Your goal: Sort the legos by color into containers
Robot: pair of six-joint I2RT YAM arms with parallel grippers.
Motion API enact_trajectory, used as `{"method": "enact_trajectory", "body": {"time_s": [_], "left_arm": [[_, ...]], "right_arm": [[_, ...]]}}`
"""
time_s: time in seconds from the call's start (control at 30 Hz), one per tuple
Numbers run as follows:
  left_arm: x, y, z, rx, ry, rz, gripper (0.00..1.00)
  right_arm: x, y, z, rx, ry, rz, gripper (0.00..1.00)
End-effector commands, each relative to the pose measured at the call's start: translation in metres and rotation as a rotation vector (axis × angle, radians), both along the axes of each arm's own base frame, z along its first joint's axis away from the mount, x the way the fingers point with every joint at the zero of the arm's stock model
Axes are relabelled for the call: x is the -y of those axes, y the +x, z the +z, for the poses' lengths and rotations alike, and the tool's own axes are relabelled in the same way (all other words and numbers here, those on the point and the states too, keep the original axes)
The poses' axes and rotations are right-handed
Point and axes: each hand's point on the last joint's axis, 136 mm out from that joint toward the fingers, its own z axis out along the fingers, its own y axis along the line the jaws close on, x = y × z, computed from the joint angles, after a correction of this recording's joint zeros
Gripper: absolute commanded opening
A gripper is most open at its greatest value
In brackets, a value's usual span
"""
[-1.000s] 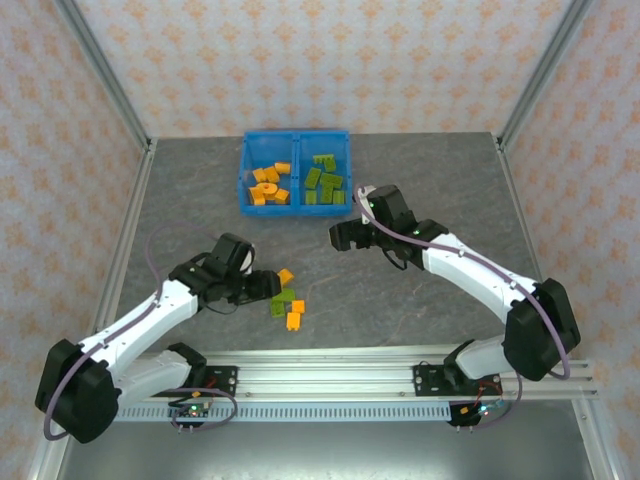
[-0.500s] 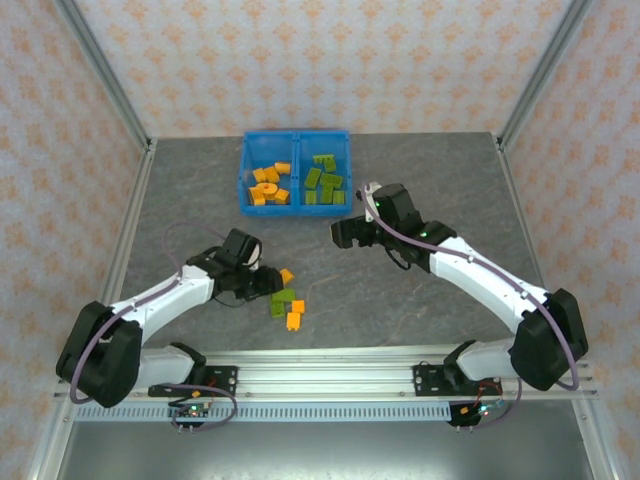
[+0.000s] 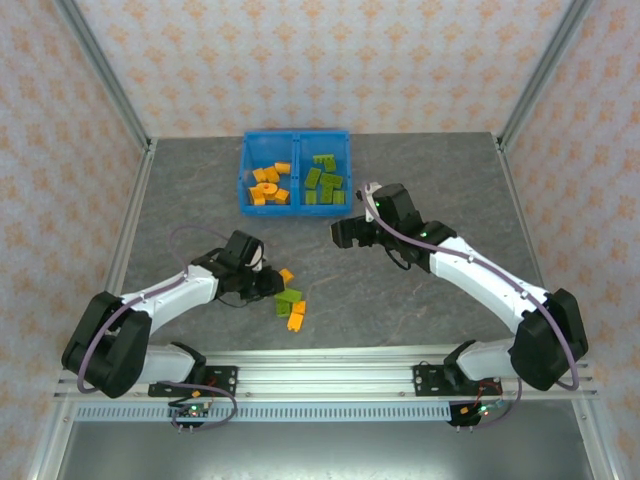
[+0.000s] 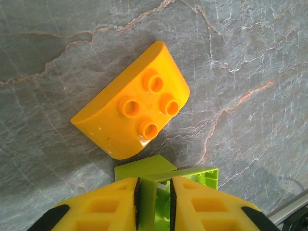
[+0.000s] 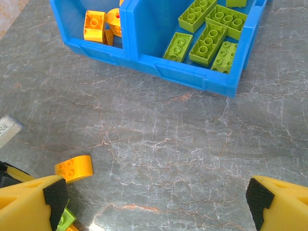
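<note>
Left gripper (image 4: 155, 192) pinched shut on a thin wall of the lime green plastic brick (image 4: 144, 168), towards the near edge of the tabletop (image 3: 440, 180) beside an orange-yellow curved plastic brick (image 4: 132, 127), likely for carrying to the green side of the blue plastic twin-bin tray (image 5: 192, 79); right gripper (image 5: 156, 197) hangs open

Not seeing any readable text, numbers or logos anywhere, not on the legos (image 4: 132, 103) or containers (image 5: 183, 74) either.
</note>
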Motion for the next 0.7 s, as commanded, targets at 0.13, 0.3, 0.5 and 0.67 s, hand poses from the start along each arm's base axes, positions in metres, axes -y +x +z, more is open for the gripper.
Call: {"method": "enact_trajectory", "body": {"time_s": [0.13, 0.3, 0.5, 0.67], "left_arm": [[-0.003, 0.001, 0.007, 0.014, 0.007, 0.009, 0.17], [0.004, 0.013, 0.039, 0.095, -0.035, -0.009, 0.13], [0.015, 0.039, 0.091, 0.239, -0.077, -0.035, 0.08], [0.019, 0.086, 0.129, 0.392, -0.017, -0.027, 0.08]], "right_arm": [[0.006, 0.000, -0.001, -0.003, -0.006, -0.030, 0.97], [0.008, 0.000, 0.001, 0.002, -0.006, -0.038, 0.97], [0.012, 0.000, 0.010, 0.032, 0.004, -0.059, 0.96], [0.024, 0.000, 0.022, 0.085, 0.011, -0.111, 0.97]]}}
